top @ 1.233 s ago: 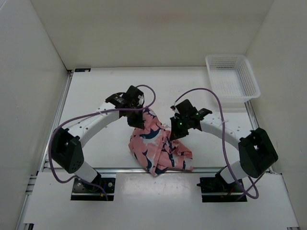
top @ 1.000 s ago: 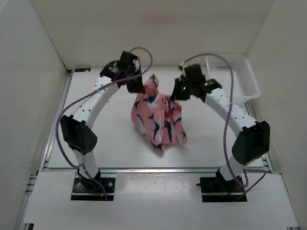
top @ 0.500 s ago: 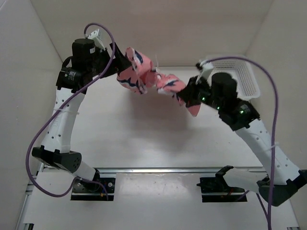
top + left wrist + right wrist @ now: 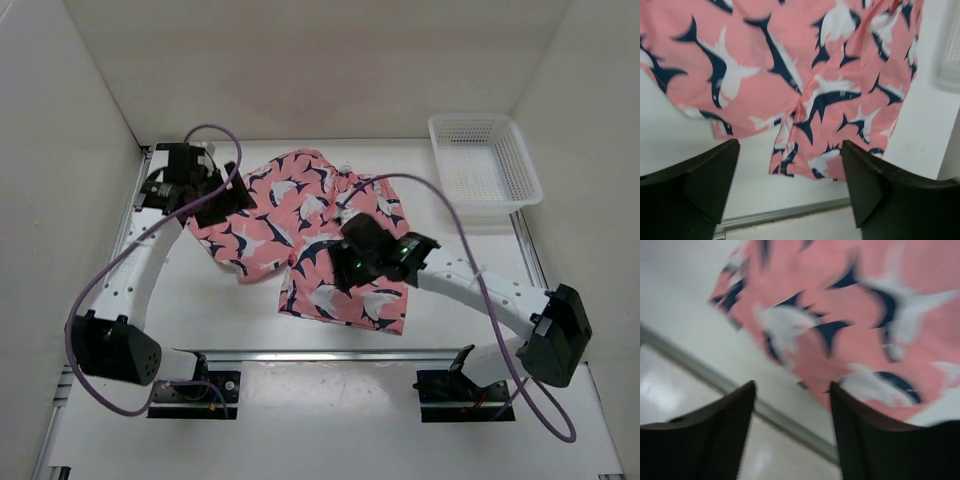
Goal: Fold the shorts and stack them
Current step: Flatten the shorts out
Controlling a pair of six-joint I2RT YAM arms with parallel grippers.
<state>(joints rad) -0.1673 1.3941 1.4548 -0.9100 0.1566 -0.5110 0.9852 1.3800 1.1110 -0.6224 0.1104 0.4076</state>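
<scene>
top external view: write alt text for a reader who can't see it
Coral-pink fabric shorts with navy-and-white shark print lie spread out on a white table. The left gripper is above their left edge and the right gripper above the near right leg, both open; a white mesh basket sits at the far right corner.

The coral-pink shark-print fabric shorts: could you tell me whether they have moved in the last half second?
Yes. The shorts have dropped and spread flat, away from the white mesh basket toward the front metal rail.
</scene>
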